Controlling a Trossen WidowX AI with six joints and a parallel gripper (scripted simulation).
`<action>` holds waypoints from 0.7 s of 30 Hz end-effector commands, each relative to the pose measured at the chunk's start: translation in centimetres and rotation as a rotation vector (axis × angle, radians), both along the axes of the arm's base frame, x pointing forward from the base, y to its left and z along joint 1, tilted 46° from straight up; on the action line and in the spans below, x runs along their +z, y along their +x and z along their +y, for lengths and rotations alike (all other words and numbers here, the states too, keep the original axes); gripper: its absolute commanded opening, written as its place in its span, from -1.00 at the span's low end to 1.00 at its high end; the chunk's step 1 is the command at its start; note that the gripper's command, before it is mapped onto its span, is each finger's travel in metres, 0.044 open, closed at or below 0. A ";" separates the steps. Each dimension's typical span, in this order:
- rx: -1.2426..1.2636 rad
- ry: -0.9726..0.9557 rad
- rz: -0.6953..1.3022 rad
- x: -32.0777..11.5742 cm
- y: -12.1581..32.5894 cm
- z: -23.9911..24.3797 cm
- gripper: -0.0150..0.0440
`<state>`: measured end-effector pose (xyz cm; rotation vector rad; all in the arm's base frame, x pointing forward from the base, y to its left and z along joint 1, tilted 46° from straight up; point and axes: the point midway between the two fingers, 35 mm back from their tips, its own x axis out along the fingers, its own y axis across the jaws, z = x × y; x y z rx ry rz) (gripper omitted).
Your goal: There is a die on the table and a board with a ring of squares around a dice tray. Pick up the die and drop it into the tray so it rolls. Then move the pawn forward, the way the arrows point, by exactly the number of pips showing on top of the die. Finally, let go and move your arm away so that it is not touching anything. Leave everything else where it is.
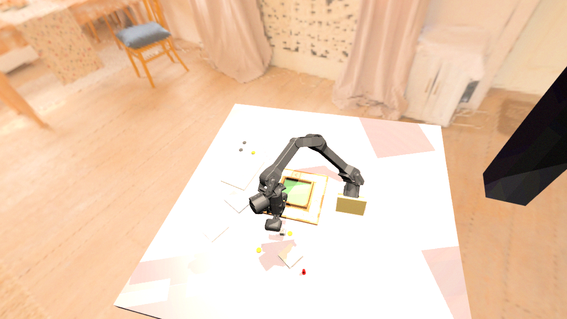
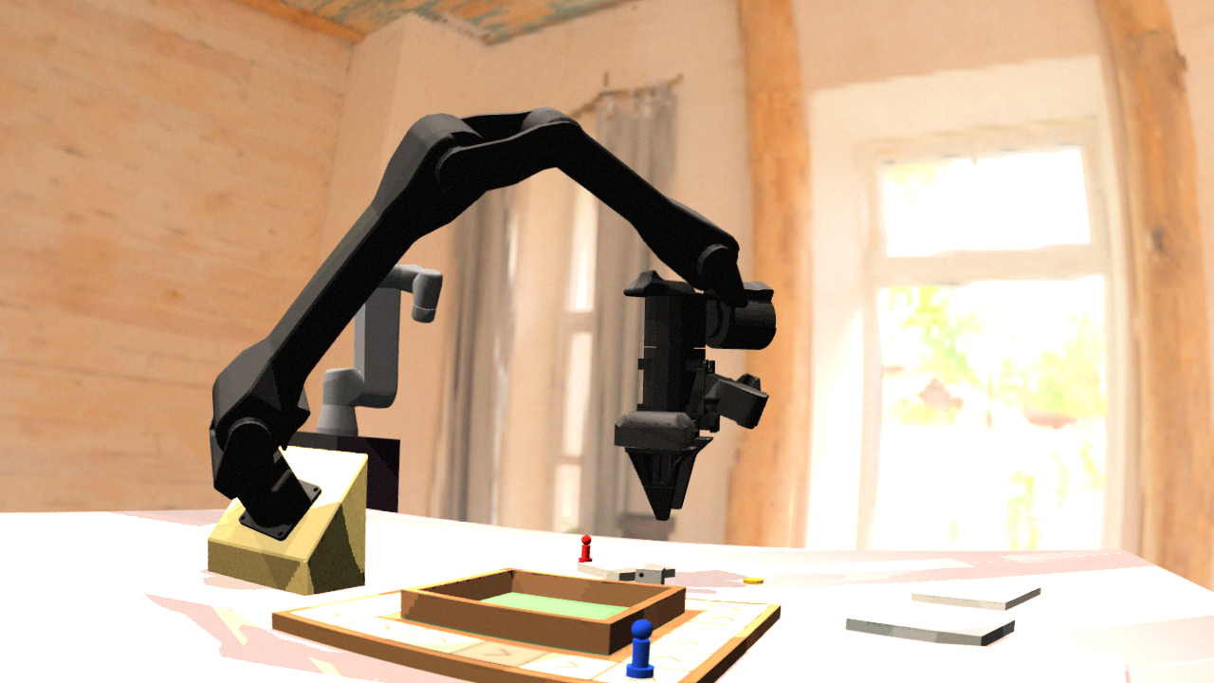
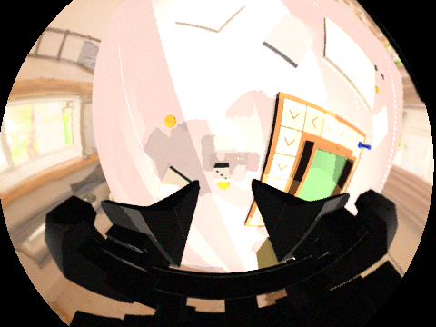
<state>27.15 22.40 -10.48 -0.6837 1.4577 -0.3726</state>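
Observation:
The die (image 1: 282,231) (image 2: 651,575) (image 3: 222,173) lies on the table near the board. A face with three pips shows in the wrist view. My gripper (image 2: 663,516) (image 3: 225,183) is open and empty, pointing down above the die's area, clear of the table. The board (image 1: 322,198) (image 2: 761,615) (image 3: 293,112) carries the brown-walled dice tray (image 1: 311,194) (image 2: 509,624) with its green floor. The blue pawn (image 2: 639,654) (image 3: 364,145) stands upright on a corner square; in the top view the arm hides it. Arrows show on several squares.
A yellow disc (image 1: 289,233) (image 3: 222,185) lies right beside the die, and another (image 1: 258,250) (image 3: 170,121) farther off. A flat tile (image 1: 290,255) and a red pawn (image 1: 303,272) (image 2: 585,548) are nearby. More flat tiles (image 1: 238,201) (image 2: 929,630) lie beyond the board's side.

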 end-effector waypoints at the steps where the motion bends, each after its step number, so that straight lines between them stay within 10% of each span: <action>1: 0.058 -0.112 0.015 -1.2 -2.1 -0.2 0.44; 21: 0.058 -0.113 0.014 -3.7 -1.5 -2.5 0.44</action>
